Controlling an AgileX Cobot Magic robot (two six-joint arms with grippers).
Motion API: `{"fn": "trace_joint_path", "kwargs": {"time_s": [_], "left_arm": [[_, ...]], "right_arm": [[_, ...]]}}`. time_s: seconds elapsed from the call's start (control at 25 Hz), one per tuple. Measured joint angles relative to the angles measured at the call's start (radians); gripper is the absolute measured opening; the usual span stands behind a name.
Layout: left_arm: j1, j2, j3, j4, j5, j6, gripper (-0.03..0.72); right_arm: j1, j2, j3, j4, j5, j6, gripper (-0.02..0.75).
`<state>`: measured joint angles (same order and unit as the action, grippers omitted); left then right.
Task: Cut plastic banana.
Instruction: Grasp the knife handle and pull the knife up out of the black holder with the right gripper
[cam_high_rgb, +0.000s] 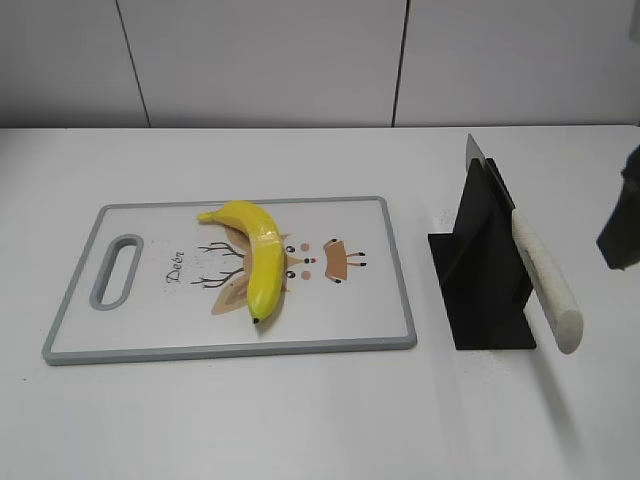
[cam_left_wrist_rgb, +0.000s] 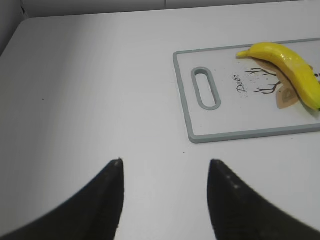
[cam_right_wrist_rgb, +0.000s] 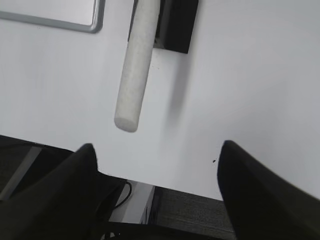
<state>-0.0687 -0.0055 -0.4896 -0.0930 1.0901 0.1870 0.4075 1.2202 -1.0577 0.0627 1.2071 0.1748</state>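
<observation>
White table (cam_high_rgb: 300, 420) before pale panelled wall (cam_high_rgb: 260, 60) (dark seams).

1. Setting: a staged test bench rather than a home kitchen.
2. Evidence: bare white table (cam_high_rgb: 300, 420), plain panelled wall (cam_high_rgb: 260, 60), toy cutting board (cam_high_rgb: 380, 300), knife stand (cam_high_rgb: 480, 270).

Plastic banana (cam_high_rgb: 257, 262) lies on the cutting board (cam_high_rgb: 380, 290), left of centre on the table (cam_high_rgb: 300, 420), its stem end toward the back and its tip toward the front edge. Just right of the board, apart from it, stands the knife holder (cam_high_rgb: 480, 270), with the knife (cam_high_rgb: 540, 275) slotted in it, handle slanting out toward the front right.
</observation>
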Motion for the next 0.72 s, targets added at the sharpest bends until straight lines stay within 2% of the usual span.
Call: {"fn": "trace_joint_path", "kwargs": {"time_s": [0.28, 0.72], "left_arm": [[0.000, 0.000, 0.000, 0.000, 0.000, 0.000, 0.499], [0.000, 0.000, 0.000, 0.000, 0.000, 0.000, 0.499]], "right_arm": [[0.000, 0.182, -0.074, 0.014, -0.085, 0.010, 0.570], [0.000, 0.397, -0.079, 0.015, -0.122, 0.050, 0.570]]}}
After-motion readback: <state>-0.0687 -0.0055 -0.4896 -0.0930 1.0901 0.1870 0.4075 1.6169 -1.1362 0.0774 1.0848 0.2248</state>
